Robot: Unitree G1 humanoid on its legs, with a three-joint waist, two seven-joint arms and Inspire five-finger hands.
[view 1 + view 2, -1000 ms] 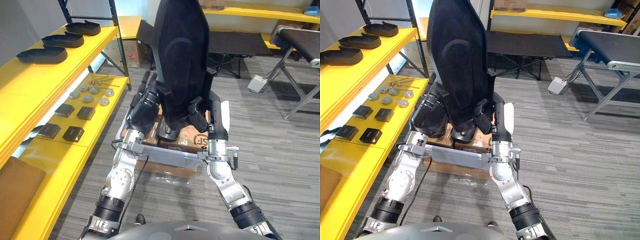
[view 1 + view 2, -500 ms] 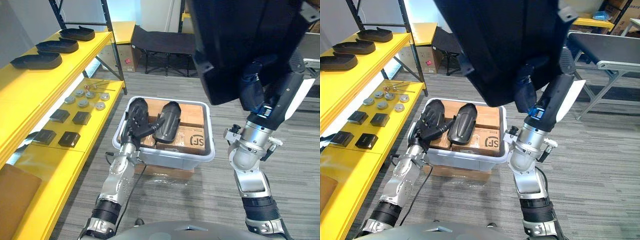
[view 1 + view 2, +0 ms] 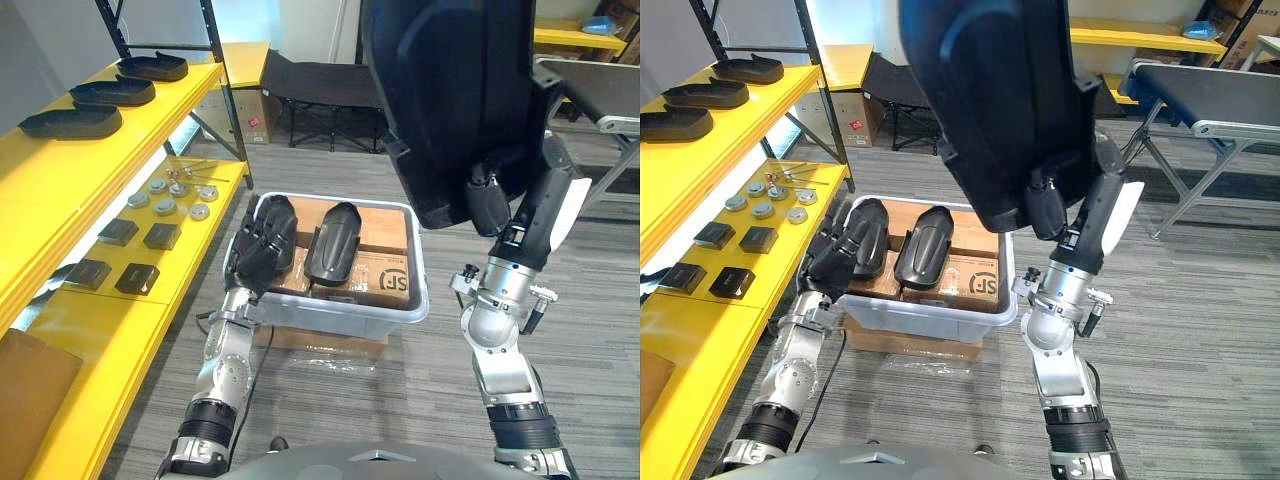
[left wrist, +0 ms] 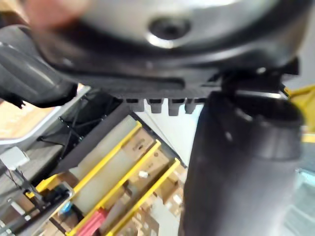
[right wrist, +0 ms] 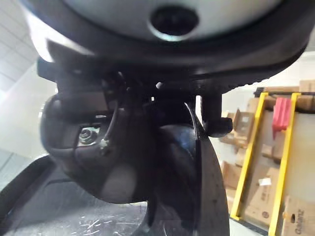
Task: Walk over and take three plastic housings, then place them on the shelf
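A large black plastic housing (image 3: 450,90) stands upright in the air, over the right side of a grey bin (image 3: 340,318). My right hand (image 3: 488,205) is shut on its lower edge, and its curled fingers (image 5: 98,147) wrap the housing's rim. Two smaller black housings lie in the bin, one on the left (image 3: 284,214) and one in the middle (image 3: 333,242). My left hand (image 3: 256,258) is moving above the bin's left rim, beside the left housing, fingers relaxed and holding nothing. Three flat black housings (image 3: 70,122) lie in a row on the upper yellow shelf (image 3: 110,150).
The bin sits on a cardboard box (image 3: 330,342) on grey carpet. On the lower yellow shelf lie small black blocks (image 3: 140,276) and metal discs (image 3: 165,205). A black folding cot (image 3: 325,85) stands behind the bin, a conveyor (image 3: 590,85) at the right.
My right arm has brought the big housing lower and more upright. My left hand has drawn back from the housings in the bin to the bin's left rim.
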